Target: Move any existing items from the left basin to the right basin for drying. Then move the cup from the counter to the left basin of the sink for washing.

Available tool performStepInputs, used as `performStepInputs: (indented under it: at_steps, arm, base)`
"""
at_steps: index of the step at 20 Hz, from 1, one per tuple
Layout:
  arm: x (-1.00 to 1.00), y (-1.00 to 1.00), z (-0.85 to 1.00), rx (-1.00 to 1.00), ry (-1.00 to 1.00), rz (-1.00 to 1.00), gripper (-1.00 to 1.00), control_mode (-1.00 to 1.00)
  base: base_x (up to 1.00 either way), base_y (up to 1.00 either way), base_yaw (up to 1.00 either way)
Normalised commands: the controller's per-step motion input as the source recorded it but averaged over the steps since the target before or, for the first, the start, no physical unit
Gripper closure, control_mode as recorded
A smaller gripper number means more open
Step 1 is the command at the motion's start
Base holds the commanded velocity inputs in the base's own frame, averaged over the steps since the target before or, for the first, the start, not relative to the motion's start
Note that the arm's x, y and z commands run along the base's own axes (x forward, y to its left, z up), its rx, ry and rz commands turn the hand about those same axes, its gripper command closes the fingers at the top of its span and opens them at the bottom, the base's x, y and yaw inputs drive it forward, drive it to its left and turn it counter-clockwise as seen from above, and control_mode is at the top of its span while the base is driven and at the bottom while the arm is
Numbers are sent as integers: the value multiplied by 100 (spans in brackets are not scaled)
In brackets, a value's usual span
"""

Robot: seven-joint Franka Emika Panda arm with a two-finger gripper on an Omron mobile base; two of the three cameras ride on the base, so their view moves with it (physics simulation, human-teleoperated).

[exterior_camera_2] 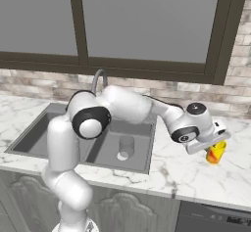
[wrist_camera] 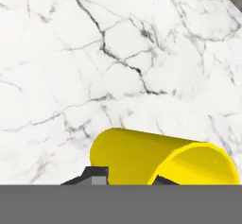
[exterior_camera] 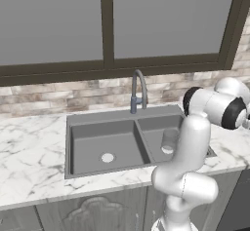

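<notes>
1. Arm reaches out to the right of the sink (exterior_camera_2: pixel 34 143), over the counter (exterior_camera_2: pixel 196 177).
2. Gripper (exterior_camera_2: pixel 214 147) is down at the yellow cup (exterior_camera_2: pixel 215 152), which lies on its side on the marble well right of the sink.
3. Hand view: cup (wrist_camera: pixel 156 159) sits right between the two dark finger tips, one (wrist_camera: pixel 92 176) at its left side, the other at the rim. Jaws are narrow, closed around the cup wall; looks like a grip on the cup.
4. Cup looks to be on the counter (wrist_camera: pixel 71 53) in the right base view.
5. Grey tumbler (exterior_camera_2: pixel 126 147) stands upright in the right basin (exterior_camera_2: pixel 139 135), the narrower one, near its white drain. Same in the left base view: tumbler (exterior_camera: pixel 169 140), right basin (exterior_camera: pixel 156 125).
6. Left basin (exterior_camera: pixel 93 137) holds just its round drain (exterior_camera: pixel 107 158).
7. Gooseneck tap (exterior_camera: pixel 138 91) stands behind the divider between the basins.
</notes>
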Motion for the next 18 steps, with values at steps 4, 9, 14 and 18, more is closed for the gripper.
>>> performStepInputs:
  at_steps: [4, 9, 14, 18]
  arm:
    - [-42, 87, 71, 0, -5, 17, 100, -100]
    - [-33, 100, 69, 0, 5, 25, 100, -100]
    - [-14, 100, 70, 0, 21, 29, 100, -100]
    - [-5, 100, 60, 0, 24, 32, 100, -100]
  base:
    - [0, 0, 0]
    - [0, 0, 0]
    - [0, 0, 0]
    - [0, 0, 0]
